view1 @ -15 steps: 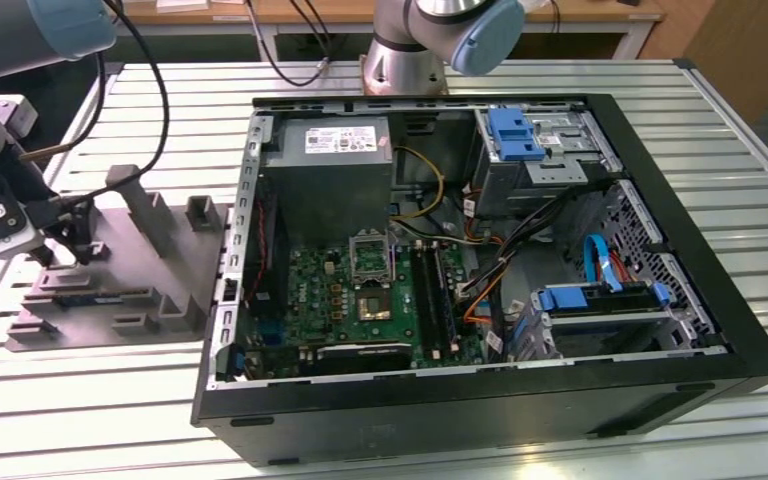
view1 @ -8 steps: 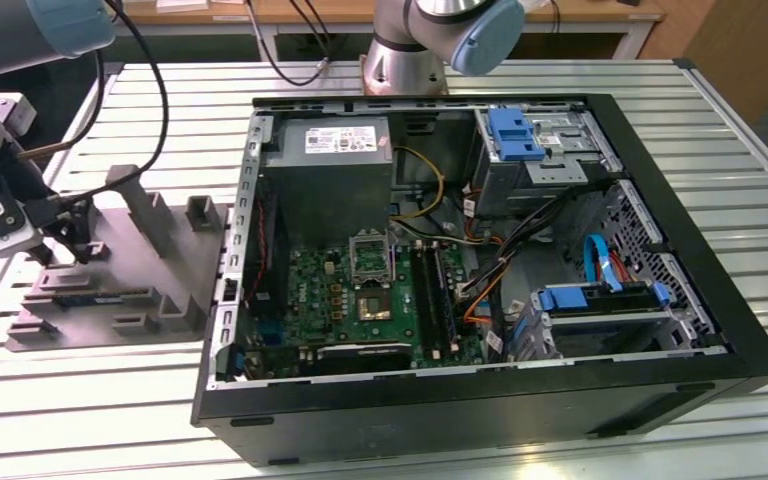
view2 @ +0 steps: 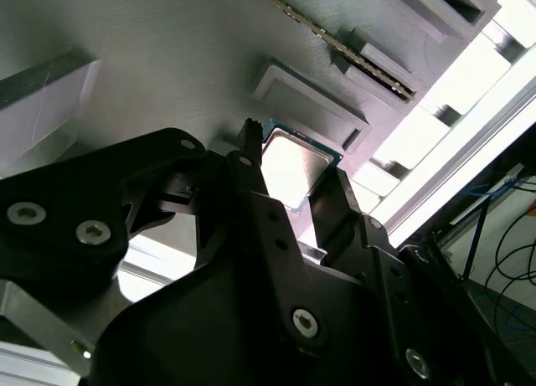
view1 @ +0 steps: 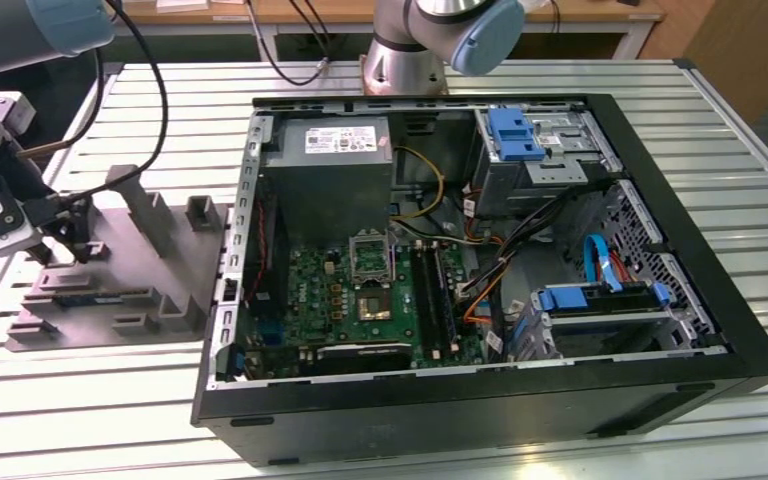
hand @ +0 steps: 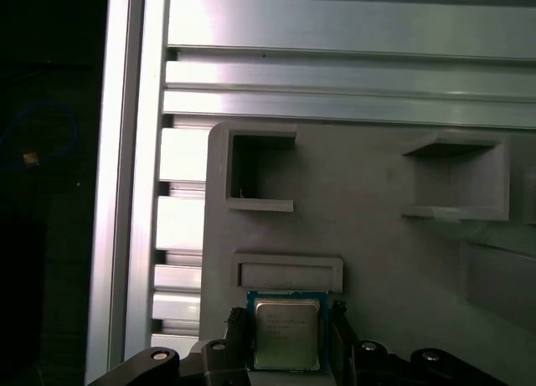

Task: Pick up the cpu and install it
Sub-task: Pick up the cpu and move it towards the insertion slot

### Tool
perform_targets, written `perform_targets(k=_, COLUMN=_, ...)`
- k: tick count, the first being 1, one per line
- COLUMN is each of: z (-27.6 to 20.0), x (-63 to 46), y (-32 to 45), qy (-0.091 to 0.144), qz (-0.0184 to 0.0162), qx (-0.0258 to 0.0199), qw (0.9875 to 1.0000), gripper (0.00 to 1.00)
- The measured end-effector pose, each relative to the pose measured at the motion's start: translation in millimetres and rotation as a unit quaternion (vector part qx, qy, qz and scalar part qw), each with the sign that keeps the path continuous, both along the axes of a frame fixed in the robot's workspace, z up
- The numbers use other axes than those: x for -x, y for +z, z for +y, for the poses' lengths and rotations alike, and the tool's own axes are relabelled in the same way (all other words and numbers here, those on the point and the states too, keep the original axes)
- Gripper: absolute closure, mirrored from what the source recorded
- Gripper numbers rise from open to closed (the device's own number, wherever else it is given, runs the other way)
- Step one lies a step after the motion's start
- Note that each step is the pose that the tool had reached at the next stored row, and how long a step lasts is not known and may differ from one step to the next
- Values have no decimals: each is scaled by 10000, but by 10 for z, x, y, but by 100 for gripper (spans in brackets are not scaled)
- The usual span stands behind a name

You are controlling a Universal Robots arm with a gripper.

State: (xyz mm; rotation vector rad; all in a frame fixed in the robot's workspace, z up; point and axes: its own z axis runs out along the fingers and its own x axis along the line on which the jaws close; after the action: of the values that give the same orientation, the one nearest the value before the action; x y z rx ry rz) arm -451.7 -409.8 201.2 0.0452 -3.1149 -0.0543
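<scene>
Gripper (view1: 64,252) pinching the cpu (hand: 286,334) at the grey tray (hand: 377,260).
A slatted metal table (view1: 64,400) carries an open computer case (view1: 491,400), with the tray beside it at the exterior view's left. There the jaws are drawn in on two opposite edges of the cpu, a small flat square with a dull silver top and thin blue rim, just beside a low raised frame (hand: 287,270) on the tray.

Hand (view1: 67,252) sits low on grey fixture (view1: 157,245). In the exterior view, upright posts (view1: 137,200) crowd it from 1 to 3 o'clock. Case wall (view1: 244,200) blocks a level pass at 3 o'clock. Room above the open case. Cables (view1: 504,260) and drive cage (view1: 551,150) hem motherboard (view1: 344,290). Fixture's low frames at 6 o'clock.
</scene>
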Motion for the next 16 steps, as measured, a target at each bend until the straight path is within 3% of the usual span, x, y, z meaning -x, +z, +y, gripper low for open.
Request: perform_targets(k=16, z=0, x=0, y=40, qy=0, qz=0, qx=0, qw=10000, gripper=53)
